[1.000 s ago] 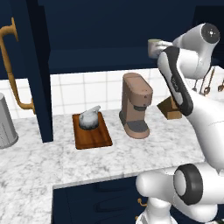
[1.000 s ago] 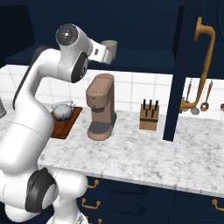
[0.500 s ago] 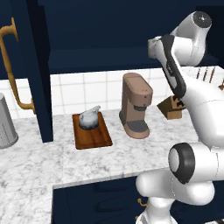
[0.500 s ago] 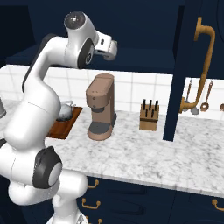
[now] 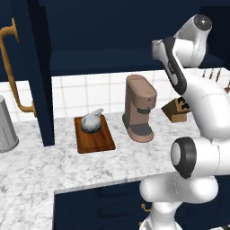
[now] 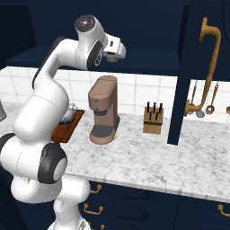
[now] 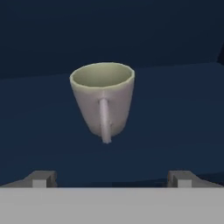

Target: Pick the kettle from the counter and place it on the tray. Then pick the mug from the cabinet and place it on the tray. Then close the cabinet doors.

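Observation:
The pale grey-green mug (image 7: 103,98) stands upright on the navy shelf inside the open cabinet (image 5: 99,60), its handle turned toward the hand. My gripper (image 7: 112,179) is open a short way in front of it, one fingertip on each side and apart from the mug. From the left base view the mug (image 5: 155,46) peeks out beside my raised arm. The silvery kettle (image 5: 92,122) sits on the reddish-brown tray (image 5: 96,140) on the marbled counter (image 5: 36,166). Both cabinet doors stand open: the left door (image 5: 38,67) and the right door (image 6: 182,72).
A brown coffee machine (image 5: 139,108) stands right of the tray, directly below my hand. Beyond it is a wooden knife block (image 6: 152,119). A grey ribbed canister (image 5: 6,126) sits at the far left. Utensils (image 6: 204,99) hang on the tiled wall behind the right door.
My arm's upper joints have risen and swung over, while the hand stays at the cabinet shelf facing the mug. Mug, kettle and tray have not moved.

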Robot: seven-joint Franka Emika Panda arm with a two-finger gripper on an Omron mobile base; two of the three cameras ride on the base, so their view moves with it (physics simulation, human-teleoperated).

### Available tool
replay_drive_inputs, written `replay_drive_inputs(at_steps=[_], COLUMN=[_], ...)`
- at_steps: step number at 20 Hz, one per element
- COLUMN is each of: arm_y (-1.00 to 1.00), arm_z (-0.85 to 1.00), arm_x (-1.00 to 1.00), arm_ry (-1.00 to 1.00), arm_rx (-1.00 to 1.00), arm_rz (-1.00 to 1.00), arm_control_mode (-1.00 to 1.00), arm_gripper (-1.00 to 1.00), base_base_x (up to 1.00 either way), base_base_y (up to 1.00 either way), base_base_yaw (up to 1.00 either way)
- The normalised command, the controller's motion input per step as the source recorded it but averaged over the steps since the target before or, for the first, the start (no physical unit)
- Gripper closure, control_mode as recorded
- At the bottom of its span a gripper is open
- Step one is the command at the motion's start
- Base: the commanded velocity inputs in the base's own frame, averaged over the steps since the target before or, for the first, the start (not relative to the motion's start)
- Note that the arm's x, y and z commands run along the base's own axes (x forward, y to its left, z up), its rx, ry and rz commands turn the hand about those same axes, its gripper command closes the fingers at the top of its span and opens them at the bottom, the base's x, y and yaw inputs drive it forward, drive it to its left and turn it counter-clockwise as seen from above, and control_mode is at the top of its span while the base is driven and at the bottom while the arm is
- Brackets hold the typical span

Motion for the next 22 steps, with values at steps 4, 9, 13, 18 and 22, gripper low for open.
replay_drive_inputs(at_steps=[4, 9, 13, 18, 22], arm_y=[0.00, 0.00, 0.00, 0.00, -0.02], arm_z=[-0.01, -0.02, -0.08, -0.05, 0.00], arm_x=[0.42, 0.39, 0.38, 0.26, 0.00], arm_ry=[0.00, 0.00, 0.00, 0.00, 0.00], arm_rx=[0.00, 0.00, 0.00, 0.00, 0.00], arm_rz=[0.00, 0.00, 0.00, 0.00, 0.00], arm_control_mode=[-1.00, -1.00, -1.00, -1.00, -1.00], arm_gripper=[-1.00, -1.00, -1.00, -1.00, -1.00], base_base_x=[0.00, 0.00, 0.00, 0.00, 0.00], base_base_y=[0.00, 0.00, 0.00, 0.00, 0.00], base_base_yaw=[0.00, 0.00, 0.00, 0.00, 0.00])
